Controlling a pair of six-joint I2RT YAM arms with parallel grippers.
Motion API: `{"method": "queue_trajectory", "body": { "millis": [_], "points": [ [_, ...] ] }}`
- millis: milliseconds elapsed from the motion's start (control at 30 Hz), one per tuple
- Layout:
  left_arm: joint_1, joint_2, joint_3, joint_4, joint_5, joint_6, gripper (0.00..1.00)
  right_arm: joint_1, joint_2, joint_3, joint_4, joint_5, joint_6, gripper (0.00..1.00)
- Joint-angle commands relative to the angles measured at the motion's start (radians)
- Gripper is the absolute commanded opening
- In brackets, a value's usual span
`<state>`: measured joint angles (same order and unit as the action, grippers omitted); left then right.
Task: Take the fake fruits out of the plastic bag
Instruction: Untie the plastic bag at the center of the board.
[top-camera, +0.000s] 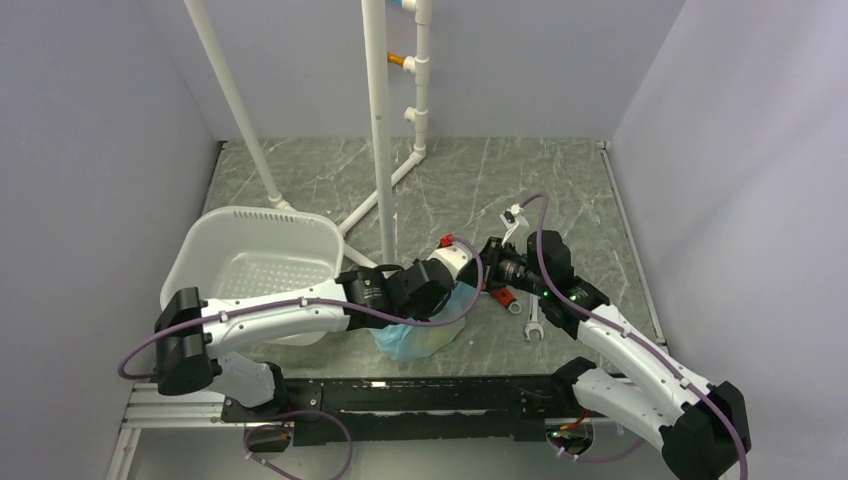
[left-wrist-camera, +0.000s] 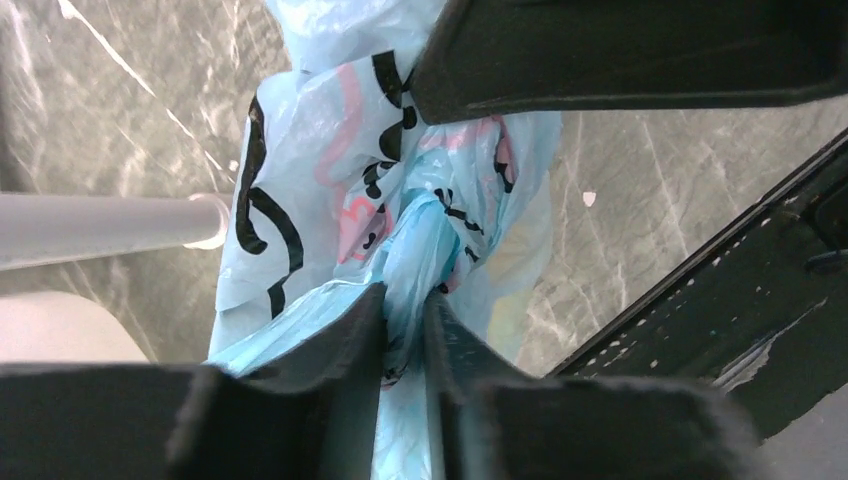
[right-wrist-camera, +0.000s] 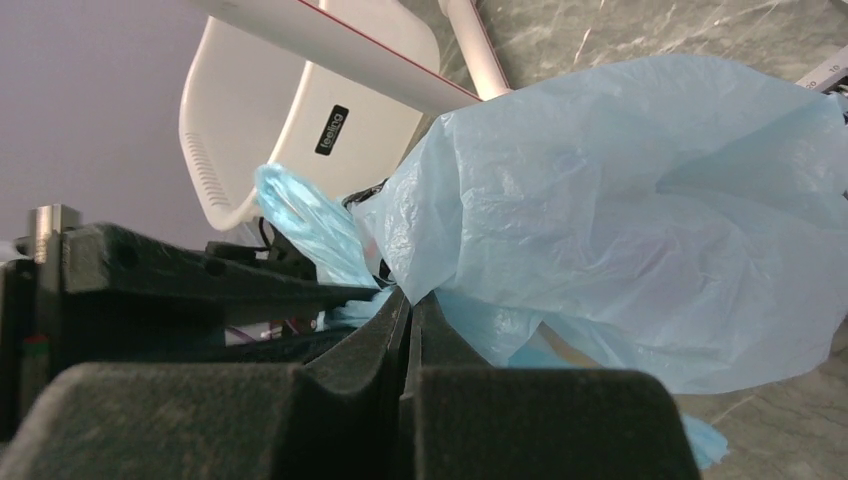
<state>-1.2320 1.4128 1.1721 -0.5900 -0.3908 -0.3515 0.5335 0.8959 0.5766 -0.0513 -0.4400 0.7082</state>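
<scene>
"Where's the plastic bag (top-camera: 415, 338)?"

"Right at the near edge of the table (top-camera: 600, 200), between the two arms. The left gripper (left-wrist-camera: 405, 300) is clamped on a twisted rope of its blue film. The right gripper (right-wrist-camera: 410, 310) is pinched tight on a fold from the other side."

"And the fake fruits?"

"None outside that I can see. I'd guess they're all inside; there's only a faint yellowish tinge through the film. So this looks like the opening-up step: both hands hold plastic, and nothing is out yet."

"What next?"

"I reckon the mouth needs spreading or the bag tipping, gently, since that film looks thin. Then one gripper has to let go and reach in."

"Anything beyond?"

"A wrench (top-camera: 533, 322) just right of the bag, a white basket (top-camera: 250, 255) to the left, and white pipes (top-camera: 380, 130) farther back."
</scene>
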Motion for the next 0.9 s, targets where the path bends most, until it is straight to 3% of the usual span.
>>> {"method": "queue_trajectory", "body": {
  "millis": [0,67,167,300,533,733,867],
  "points": [
    [0.000,0.004,0.008,-0.014,-0.064,-0.005,0.14,0.005,-0.048,0.006,0.004,0.078,-0.003,0.00],
    [0.000,-0.028,-0.008,-0.037,-0.134,-0.054,0.00,0.004,-0.063,0.028,-0.077,0.162,-0.021,0.00],
    [0.002,-0.134,-0.102,0.028,-0.145,-0.099,0.00,0.002,-0.086,0.052,-0.207,0.337,-0.036,0.00],
    [0.011,-0.264,-0.252,0.227,-0.003,-0.113,0.00,0.003,-0.105,0.044,-0.203,0.302,-0.072,0.00],
    [0.049,-0.337,-0.346,0.328,0.072,-0.158,0.00,0.139,-0.112,0.113,-0.259,0.258,-0.079,0.39],
    [0.057,-0.333,-0.352,0.335,0.092,-0.165,0.00,0.267,-0.130,0.147,-0.369,0.332,0.014,0.62],
    [0.057,-0.332,-0.361,0.355,0.094,-0.171,0.00,0.280,-0.199,0.182,-0.496,0.458,0.013,0.75]
  ]
}}
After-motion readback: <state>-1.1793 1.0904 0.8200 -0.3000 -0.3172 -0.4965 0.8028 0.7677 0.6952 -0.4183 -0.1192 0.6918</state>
